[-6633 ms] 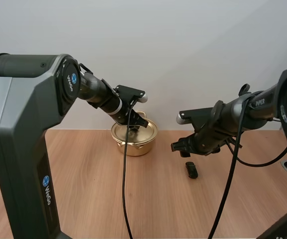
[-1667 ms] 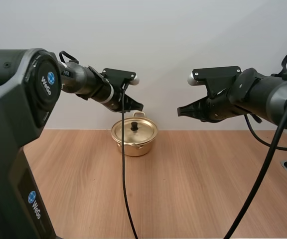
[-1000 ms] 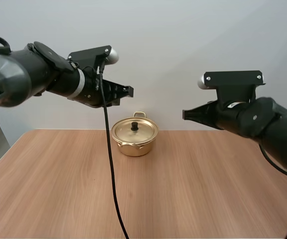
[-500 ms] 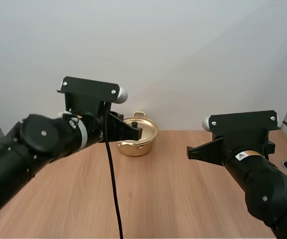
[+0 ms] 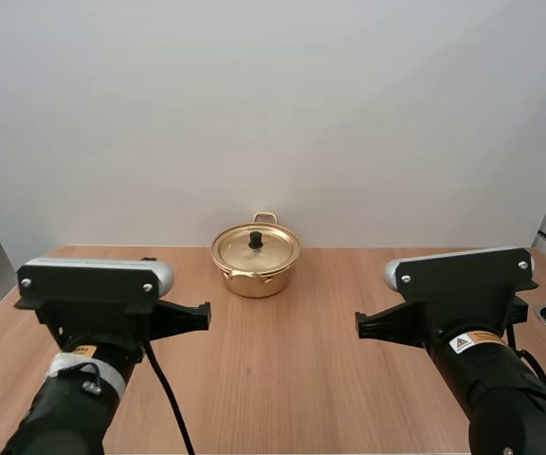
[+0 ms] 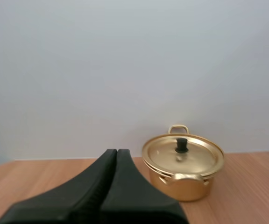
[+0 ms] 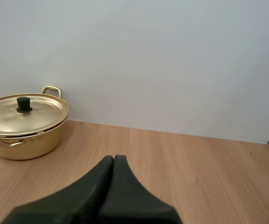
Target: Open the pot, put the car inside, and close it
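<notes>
The left gripper [image 6: 117,153] is keeping its two black fingers [image 6: 107,173] pressed together into one dark wedge, with nothing pinched between them. The right gripper [image 7: 114,159] is doing the same: two fingers [image 7: 125,182] are lying flush against each other, holding nothing. That makes two grippers and four fingers, all closed on air.

Beyond both sets of tips, one gold pot [image 5: 254,281] is standing upright on the wooden table [image 5: 292,379], well apart from either gripper. One lid [image 5: 275,252] is sitting flat on its rim, closing it, and one small black knob [image 5: 255,239] is rising from the lid's middle. Two handles are showing on the pot, one loop at its far side [image 5: 266,218] and one at its near side [image 5: 254,276].

In the high view, the left gripper is hovering over the near left of the table and the right gripper over the near right, both above the wood and touching nothing. The pot is resting toward the far edge, roughly midway between the two arms and farther back than either.
</notes>
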`<state>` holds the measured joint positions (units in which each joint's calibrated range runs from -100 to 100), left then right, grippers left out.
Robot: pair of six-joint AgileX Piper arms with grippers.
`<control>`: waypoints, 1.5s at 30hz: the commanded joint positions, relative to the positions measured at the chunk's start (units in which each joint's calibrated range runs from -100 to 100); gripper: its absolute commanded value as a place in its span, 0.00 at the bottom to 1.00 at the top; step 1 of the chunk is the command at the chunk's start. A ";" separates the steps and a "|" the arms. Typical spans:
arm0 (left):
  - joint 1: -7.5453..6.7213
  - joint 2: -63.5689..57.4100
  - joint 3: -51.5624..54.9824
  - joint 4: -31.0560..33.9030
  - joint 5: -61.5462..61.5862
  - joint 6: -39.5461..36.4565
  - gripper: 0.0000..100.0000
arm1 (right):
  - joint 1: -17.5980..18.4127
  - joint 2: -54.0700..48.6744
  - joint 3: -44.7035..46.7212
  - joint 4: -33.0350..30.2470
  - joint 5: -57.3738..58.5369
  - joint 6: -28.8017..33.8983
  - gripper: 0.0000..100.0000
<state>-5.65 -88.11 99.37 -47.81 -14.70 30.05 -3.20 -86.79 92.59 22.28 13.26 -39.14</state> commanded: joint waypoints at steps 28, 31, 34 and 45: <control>0.16 -11.89 0.63 4.81 21.27 -0.01 0.00 | 1.80 -13.21 7.41 -7.55 19.22 6.92 0.00; 0.16 -11.89 0.63 9.15 24.97 -0.12 0.00 | 2.09 -13.21 7.41 -7.99 19.21 8.32 0.00; 0.16 -11.89 0.63 12.33 29.62 -0.12 0.00 | 2.34 -13.21 7.41 -8.26 19.81 8.94 0.00; 0.38 -11.89 0.63 15.04 49.36 -0.12 0.00 | 2.89 -13.21 7.41 -8.38 19.81 8.94 0.00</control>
<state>-5.31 -100.00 100.00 -33.56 34.00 29.94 -0.33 -100.00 100.00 13.87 33.01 -30.19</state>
